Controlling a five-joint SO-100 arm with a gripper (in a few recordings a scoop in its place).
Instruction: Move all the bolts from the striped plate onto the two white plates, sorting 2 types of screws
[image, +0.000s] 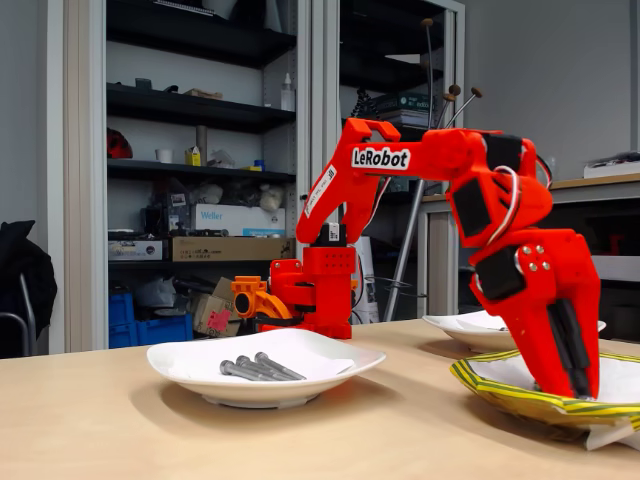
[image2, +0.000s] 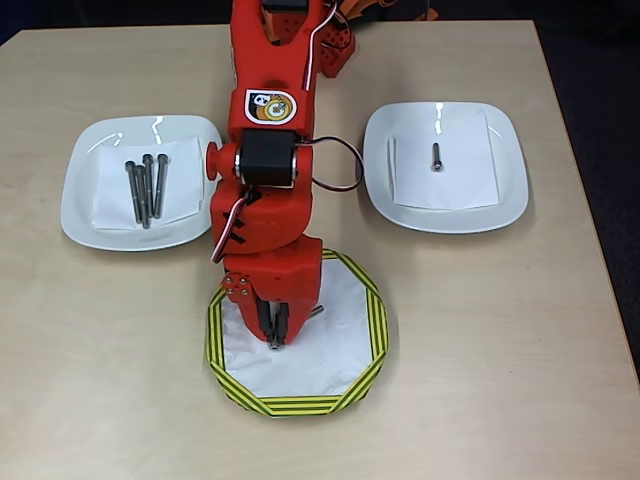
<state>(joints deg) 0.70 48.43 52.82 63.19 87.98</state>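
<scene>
Four long slim bolts (image2: 145, 190) lie side by side on a paper square in the left white plate (image2: 85, 215) (overhead view); fixed view shows them as grey shafts w/ cylindrical heads, approx parallel. Centre: red arm reaches down over the striped plate (image2: 372, 330), gripper (image2: 275, 338) tip low over the plate's white inside, jaws nearly together. Can't tell if anything is pinched between them; a small dark sliver, poss. a bolt (image2: 315, 311), shows just right of the gripper body, partly hidden. Right: second white plate (image2: 500, 200) holds one short stubby bolt (image2: 436, 156) on its paper, well apart from the rim.

Step in hand, by my read: picking from the striped plate, sort mostly done. Next move calls for a firm hold on whatever remains, lift clear of the yellow rim, then swing to the plate matching its type: short ones right, long ones left.

Bolts look small, smooth, grey metal; likely to roll or slip if gripped off-centre.
</scene>
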